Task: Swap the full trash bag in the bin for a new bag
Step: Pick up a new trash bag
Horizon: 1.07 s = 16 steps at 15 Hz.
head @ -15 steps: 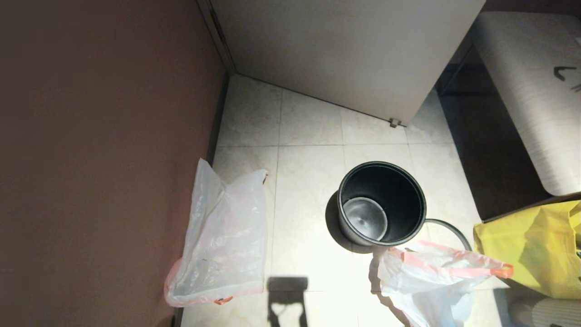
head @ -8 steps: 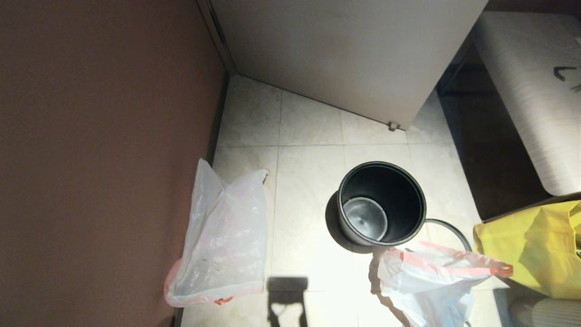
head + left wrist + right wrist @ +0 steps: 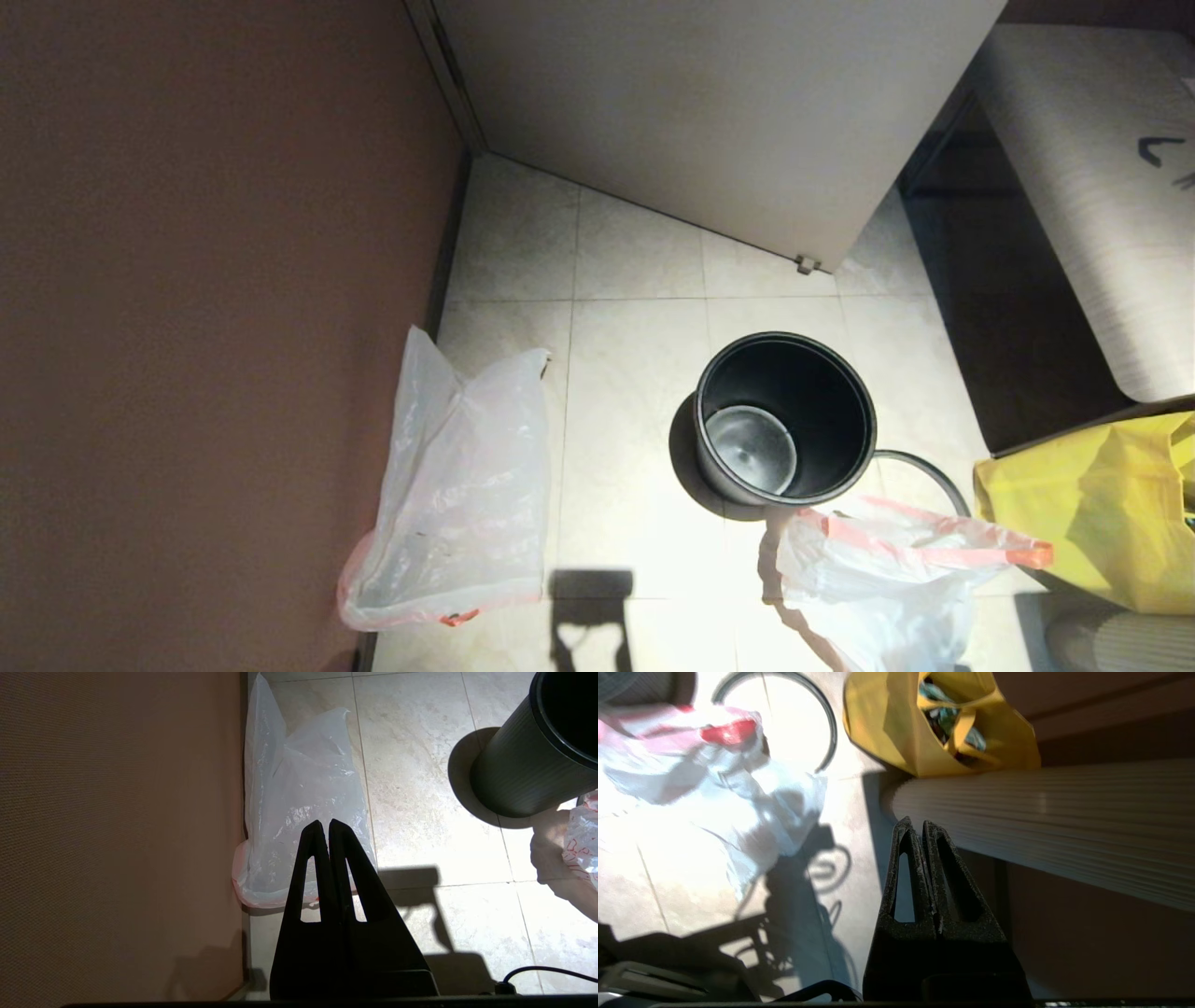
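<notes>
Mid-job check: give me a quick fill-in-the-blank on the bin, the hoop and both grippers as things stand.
1. The bin stands upright on the floor with ___ bag inside it.
2. The grey hoop lies on the ___, off the bin's rim.
3. The left gripper hangs above the clear bag with its fingers ___.
4. The right gripper holds ___.

Missing: no; floor; shut; nothing

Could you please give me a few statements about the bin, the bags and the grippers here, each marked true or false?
1. The bin has no bag in it. True.
2. The grey hoop sits on the bin's rim. False: it lies on the floor beside the bin.
3. The left gripper holds the flat bag. False: it is shut on nothing, above it.
4. The right gripper is shut. True.
5. The yellow bag stands right of the bin. True.
</notes>
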Tool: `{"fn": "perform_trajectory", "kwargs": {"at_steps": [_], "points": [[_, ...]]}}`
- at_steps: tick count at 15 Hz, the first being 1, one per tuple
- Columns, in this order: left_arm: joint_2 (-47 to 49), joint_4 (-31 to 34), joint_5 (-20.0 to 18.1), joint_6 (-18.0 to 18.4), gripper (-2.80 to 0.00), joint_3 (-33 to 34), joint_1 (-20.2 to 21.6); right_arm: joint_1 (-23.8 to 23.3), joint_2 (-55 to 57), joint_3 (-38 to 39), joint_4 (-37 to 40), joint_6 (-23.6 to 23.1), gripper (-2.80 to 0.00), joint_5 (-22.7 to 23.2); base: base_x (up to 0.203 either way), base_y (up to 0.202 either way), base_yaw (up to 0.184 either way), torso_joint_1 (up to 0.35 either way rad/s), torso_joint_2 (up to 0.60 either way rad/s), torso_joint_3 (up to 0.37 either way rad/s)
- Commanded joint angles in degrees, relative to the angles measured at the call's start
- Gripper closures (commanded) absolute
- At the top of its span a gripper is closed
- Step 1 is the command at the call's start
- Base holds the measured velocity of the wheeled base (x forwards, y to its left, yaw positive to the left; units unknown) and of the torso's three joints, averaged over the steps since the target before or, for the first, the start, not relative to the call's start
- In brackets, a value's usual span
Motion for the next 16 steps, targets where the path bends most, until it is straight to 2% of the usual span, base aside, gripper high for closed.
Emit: {"fn": "perform_trajectory", "kwargs": {"at_steps": [1, 5, 10, 14, 16], "points": [[-0.1, -0.01, 0.0, 0.02, 0.0, 0.0, 0.02, -0.79, -8.95, -0.54, 1.28, -0.12, 0.0, 1.99, 0.0, 0.0, 0.0, 0.0, 0.0, 0.0], [-0.1, -0.01, 0.0, 0.02, 0.0, 0.0, 0.02, -0.79, -14.1, 2.48, 1.56, 0.6, 0.0, 4.26, 0.0, 0.0, 0.0, 0.0, 0.0, 0.0], [-0.1, -0.01, 0.0, 0.02, 0.0, 0.0, 0.02, -1.7, -21.51, 9.72, -0.21, 2.5, 0.0, 12.06, 0.0, 0.0, 0.0, 0.0, 0.0, 0.0], [-0.1, -0.01, 0.0, 0.02, 0.0, 0.0, 0.02, -1.91, -23.84, 20.18, -14.49, 2.97, 0.0, 15.31, 0.0, 0.0, 0.0, 0.0, 0.0, 0.0], [-0.1, -0.01, 0.0, 0.02, 0.0, 0.0, 0.02, -1.92, -23.95, 22.9, -17.92, 2.95, 0.0, 18.08, 0.0, 0.0, 0.0, 0.0, 0.0, 0.0]]}}
